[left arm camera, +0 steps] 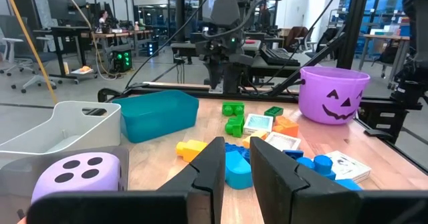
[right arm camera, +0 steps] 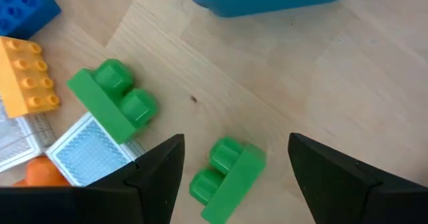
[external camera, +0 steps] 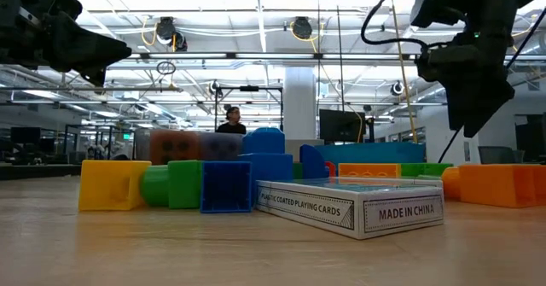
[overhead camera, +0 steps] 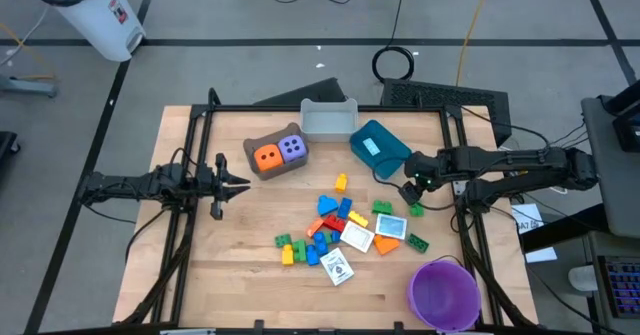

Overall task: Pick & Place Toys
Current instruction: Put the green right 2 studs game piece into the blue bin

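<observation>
On the tabletop (overhead camera: pixel 250 265): a loose pile of bricks (overhead camera: pixel 325 230) and white cards (overhead camera: pixel 357 237) lies at the middle, toward the near edge.
Right gripper (overhead camera: pixel 411 190): hangs low over the pile's right edge, fingers apart with nothing between them; a green brick (right arm camera: pixel 224 177) lies on the wood under the gap, its lower part cut off by the wrist view's edge.
Second green brick (right arm camera: pixel 114 97): just beside the first, resting against a blue-patterned card (right arm camera: pixel 90 154) that the near finger partly hides.
Orange brick (right arm camera: pixel 27 73): at the wrist view's edge, next to a blue brick (right arm camera: pixel 23 7) of which only a corner shows.
Left gripper (overhead camera: pixel 240 184): held off the tabletop at the left, well apart from the pile, fingers nearly together and empty; in its wrist view they block the closest bricks.
Dice: the orange die (overhead camera: pixel 267 157) and purple die (overhead camera: pixel 292 148) sit side by side in the brown bin (overhead camera: pixel 262 169); from the left wrist only the purple one shows, partly cut off.
Other bins: grey bin (overhead camera: pixel 328 120) at the far edge, blue bin (overhead camera: pixel 378 147) beside it, both apart from the pile; the grey one is empty, the blue one's inside cannot be made out.
Bowl (overhead camera: pixel 443 293): purple, at the near right corner, its rim whole within the high view.
Card box (external camera: pixel 354 205): fills the low view's front and hides much of the pile behind it.
Background: a person (external camera: pixel 229 120) stands far off in the room, too small to make out.
</observation>
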`<control>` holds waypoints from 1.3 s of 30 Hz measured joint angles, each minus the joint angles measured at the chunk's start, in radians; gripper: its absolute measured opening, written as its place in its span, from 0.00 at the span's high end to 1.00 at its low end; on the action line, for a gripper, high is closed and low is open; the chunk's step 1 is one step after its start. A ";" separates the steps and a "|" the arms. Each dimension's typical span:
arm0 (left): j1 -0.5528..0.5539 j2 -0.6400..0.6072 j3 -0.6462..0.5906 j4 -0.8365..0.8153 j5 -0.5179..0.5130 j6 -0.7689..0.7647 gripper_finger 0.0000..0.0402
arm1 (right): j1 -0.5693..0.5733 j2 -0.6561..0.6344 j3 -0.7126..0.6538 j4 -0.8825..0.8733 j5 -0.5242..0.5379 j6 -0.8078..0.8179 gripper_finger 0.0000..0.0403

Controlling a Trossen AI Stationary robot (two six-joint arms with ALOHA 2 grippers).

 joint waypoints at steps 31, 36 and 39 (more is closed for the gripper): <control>0.000 0.000 0.000 0.000 0.000 0.000 0.81 | 0.158 0.143 -0.054 -0.018 -0.009 0.209 0.36; 0.000 0.000 0.000 0.000 0.000 0.000 0.81 | 0.158 0.143 -0.074 -0.004 -0.041 0.230 0.36; 0.000 0.000 0.000 0.000 0.000 0.000 0.81 | 0.166 0.143 -0.093 0.058 -0.063 0.230 0.36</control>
